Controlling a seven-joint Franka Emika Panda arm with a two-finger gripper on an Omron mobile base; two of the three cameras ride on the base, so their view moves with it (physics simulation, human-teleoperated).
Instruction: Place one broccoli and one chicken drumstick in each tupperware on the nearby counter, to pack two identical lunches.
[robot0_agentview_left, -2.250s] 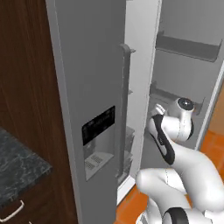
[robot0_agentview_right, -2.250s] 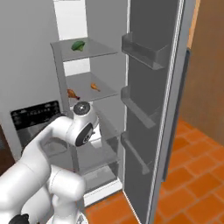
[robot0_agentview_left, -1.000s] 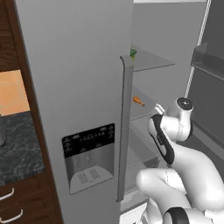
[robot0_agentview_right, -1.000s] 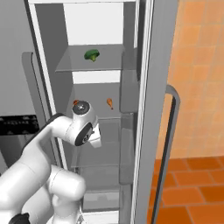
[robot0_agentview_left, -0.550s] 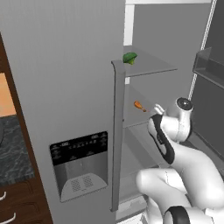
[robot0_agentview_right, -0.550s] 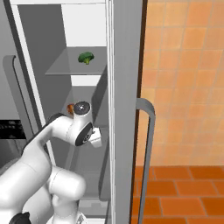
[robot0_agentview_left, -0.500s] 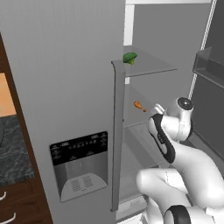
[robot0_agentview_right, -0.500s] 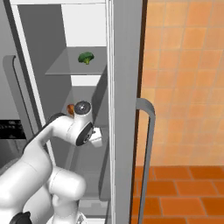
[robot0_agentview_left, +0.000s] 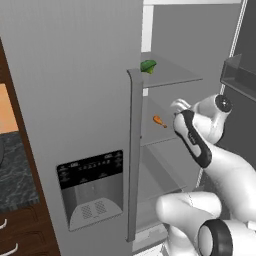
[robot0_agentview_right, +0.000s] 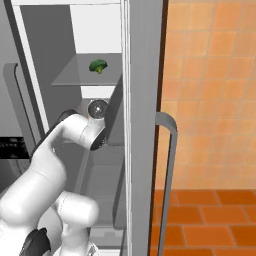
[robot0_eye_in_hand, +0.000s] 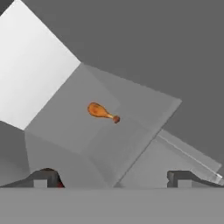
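Note:
A bright-green broccoli (robot0_agentview_left: 148, 65) (robot0_agentview_right: 98, 65) lies on the upper glass shelf of the open fridge. One orange-brown chicken drumstick (robot0_agentview_left: 159, 120) (robot0_eye_in_hand: 103, 112) lies on the shelf below it. My gripper (robot0_agentview_left: 178, 104) (robot0_eye_in_hand: 116, 178) hangs in front of that lower shelf, a short way from the drumstick and pointing at it. Its fingertips (robot0_eye_in_hand: 43, 176) stand wide apart, so it is open and holds nothing. The tupperware is out of view. A strip of the dark marbled counter (robot0_agentview_left: 11, 170) lies at the far left.
The shut left fridge door (robot0_agentview_left: 75, 100) with its dispenser panel (robot0_agentview_left: 91, 187) and vertical handle (robot0_agentview_left: 133, 150) stands left of the opening. The open right door's edge (robot0_agentview_right: 144, 125) and its handle (robot0_agentview_right: 170, 165) stand close on my right. Door bins (robot0_agentview_left: 239, 75) hang at the right.
The base has driven and turned, so the left base view swung to show the fridge's shelves and the right one to show the open door's edge, then held still. My arm has lifted the hand a little toward the drumstick shelf.

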